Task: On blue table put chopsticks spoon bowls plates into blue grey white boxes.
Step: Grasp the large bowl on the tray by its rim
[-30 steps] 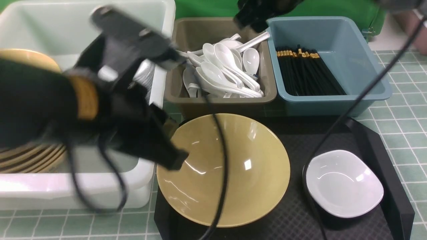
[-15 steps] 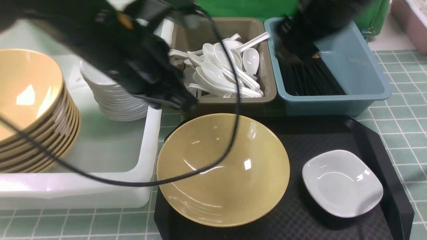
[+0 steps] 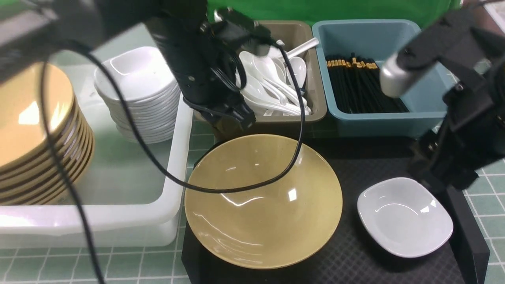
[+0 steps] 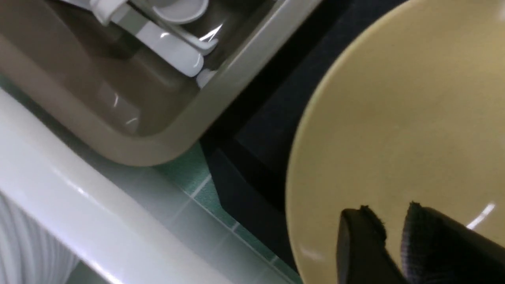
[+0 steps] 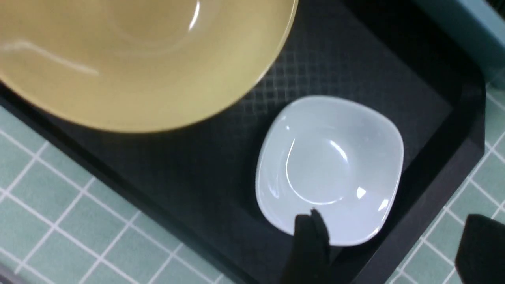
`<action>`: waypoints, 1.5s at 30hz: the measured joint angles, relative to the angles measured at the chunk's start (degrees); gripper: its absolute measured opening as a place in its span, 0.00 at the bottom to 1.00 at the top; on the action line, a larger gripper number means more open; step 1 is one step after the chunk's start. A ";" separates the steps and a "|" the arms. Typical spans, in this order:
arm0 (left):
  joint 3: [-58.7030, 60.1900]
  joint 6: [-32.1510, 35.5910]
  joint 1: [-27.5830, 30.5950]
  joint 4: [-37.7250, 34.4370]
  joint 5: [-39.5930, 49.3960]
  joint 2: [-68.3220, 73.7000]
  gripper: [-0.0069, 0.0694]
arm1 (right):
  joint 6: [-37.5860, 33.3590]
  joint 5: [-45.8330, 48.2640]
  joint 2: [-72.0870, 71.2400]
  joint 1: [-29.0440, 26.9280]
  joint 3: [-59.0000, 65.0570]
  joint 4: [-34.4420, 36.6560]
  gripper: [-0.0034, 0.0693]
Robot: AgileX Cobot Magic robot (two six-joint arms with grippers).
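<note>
A yellow bowl (image 3: 263, 201) and a white plate (image 3: 404, 217) lie on a black tray. My left gripper (image 3: 241, 116) hangs over the bowl's far rim, by the olive-grey box (image 3: 260, 120) of white spoons (image 3: 272, 85). In the left wrist view the left gripper (image 4: 388, 213) is empty over the bowl (image 4: 394, 118), its jaws only slightly apart. My right gripper (image 3: 434, 177) is wide open and empty just beyond the plate's far right edge; in the right wrist view the gripper (image 5: 394, 221) straddles the rim of the plate (image 5: 327, 169). Black chopsticks (image 3: 361, 85) lie in the blue-grey box (image 3: 394, 118).
The white tub (image 3: 173, 157) on the left holds a stack of yellow bowls (image 3: 35, 134) and a stack of white plates (image 3: 138, 94). The black tray's raised rim (image 3: 463, 225) runs beside the plate. The left arm's cable loops over the bowl. The blue table (image 3: 485, 197) shows at the right.
My left arm has swung from over the white tub to the olive-grey box's front. My right arm has come from over the blue-grey box forward to the plate. Bowl and plate have not moved.
</note>
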 joint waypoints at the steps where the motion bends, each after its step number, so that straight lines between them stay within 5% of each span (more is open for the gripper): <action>1: 0.01 -0.26 0.00 0.06 -0.07 1.07 0.36 | 0.44 -0.11 -0.24 0.00 0.31 0.00 0.73; 8: -0.13 -0.15 0.00 0.13 -2.39 4.86 0.56 | 1.01 -1.61 -0.65 0.00 0.37 0.00 0.72; 25: -0.96 0.29 -0.40 -0.97 -3.83 11.83 0.55 | 0.39 -3.01 -0.69 0.00 0.37 0.00 0.72; 31: -0.78 -0.15 -4.05 2.52 -2.59 13.11 0.41 | -0.71 -5.37 -0.69 0.00 0.37 -0.07 0.68; 36: -0.97 -0.96 -6.93 2.49 -1.56 12.47 0.33 | -1.24 -6.80 -0.69 0.00 0.37 -0.02 0.54; 40: -0.97 -3.00 -6.71 1.31 -0.63 11.92 0.32 | -2.26 -7.49 -0.69 0.00 0.37 -0.02 0.32; 45: -0.78 -3.36 -4.20 -3.53 0.02 5.70 0.13 | -3.06 -7.58 -0.69 0.00 -0.61 0.04 0.11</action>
